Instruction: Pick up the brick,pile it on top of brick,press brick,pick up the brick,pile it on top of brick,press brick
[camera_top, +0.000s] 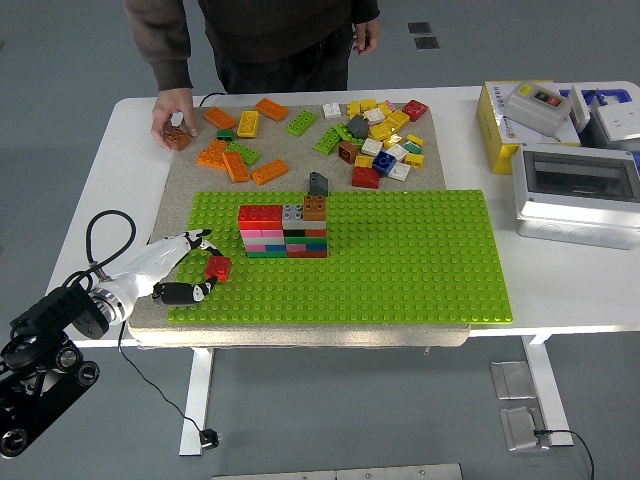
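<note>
My left hand (205, 266) reaches in from the lower left over the green baseplate (420, 260), its fingers shut on a small red brick (218, 267) held just above the plate's left part. To the right of the brick, a short gap away, stands a multi-coloured brick stack (283, 230), topped by red, grey and brown bricks. A dark grey brick (318, 183) lies at the plate's far edge. My right hand is out of view.
Loose orange, green, yellow and red bricks (370, 135) lie on the grey mat behind the plate. At the far side a person's hand (172, 112) rests on a brown brick (179, 138). Electrical boxes (575, 190) stand at the right.
</note>
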